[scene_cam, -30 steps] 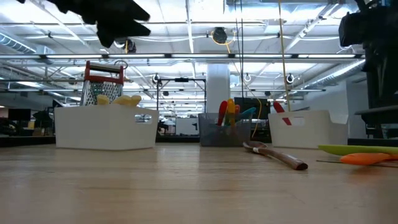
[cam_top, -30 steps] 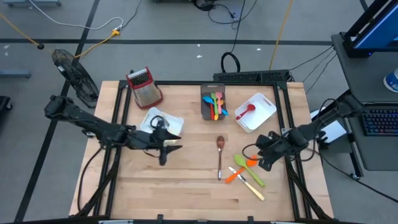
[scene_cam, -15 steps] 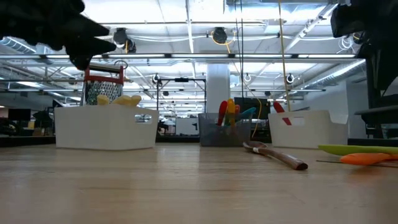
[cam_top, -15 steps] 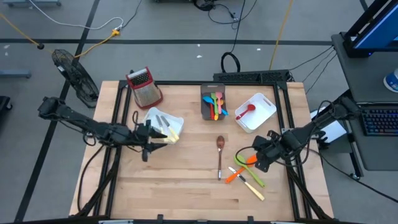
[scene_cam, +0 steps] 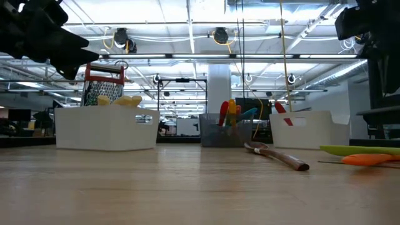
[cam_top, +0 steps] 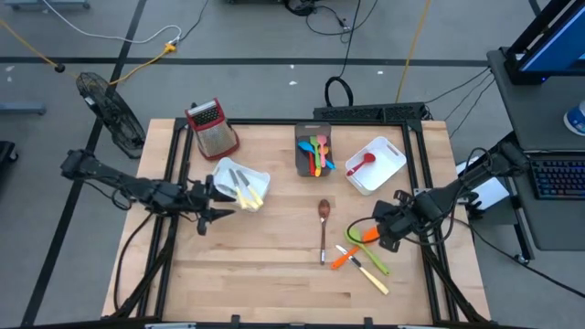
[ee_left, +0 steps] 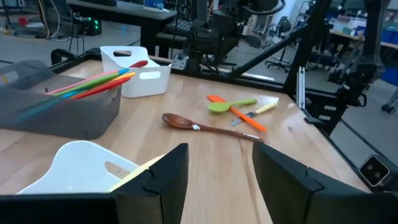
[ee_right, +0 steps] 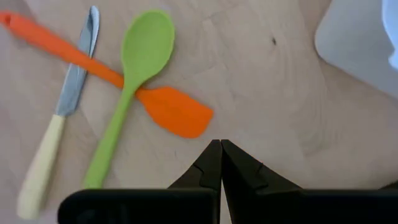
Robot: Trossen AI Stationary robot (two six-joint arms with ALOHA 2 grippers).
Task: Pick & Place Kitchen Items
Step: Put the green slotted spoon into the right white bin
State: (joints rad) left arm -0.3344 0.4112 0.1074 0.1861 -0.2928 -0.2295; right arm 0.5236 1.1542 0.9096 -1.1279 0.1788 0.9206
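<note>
Wooden spoon (cam_top: 323, 227): it lay alone at the middle of the table (cam_top: 274, 274); we judged it stiff, the heaviest of the loose items, best taken at mid-handle.
Green spoon (ee_right: 127, 93): light, smooth plastic, perhaps slippery; it lay across the orange spatula (ee_right: 155, 102), so we would take it on the handle away from the crossing.
Orange spatula: we judged its blade soft; the stiff handle was the better place.
Knife (ee_right: 59, 130): thin and flat beside the two, cream handle; we thought it hard to lift, and would grip the handle.
Right gripper (ee_right: 219, 163): clenched and empty, just above the spatula blade.
Left gripper (ee_left: 217, 180): half spread, holding nothing, beside the left white bin (cam_top: 259, 180), where yellow-handled pieces (cam_top: 245, 191) already lay.
</note>
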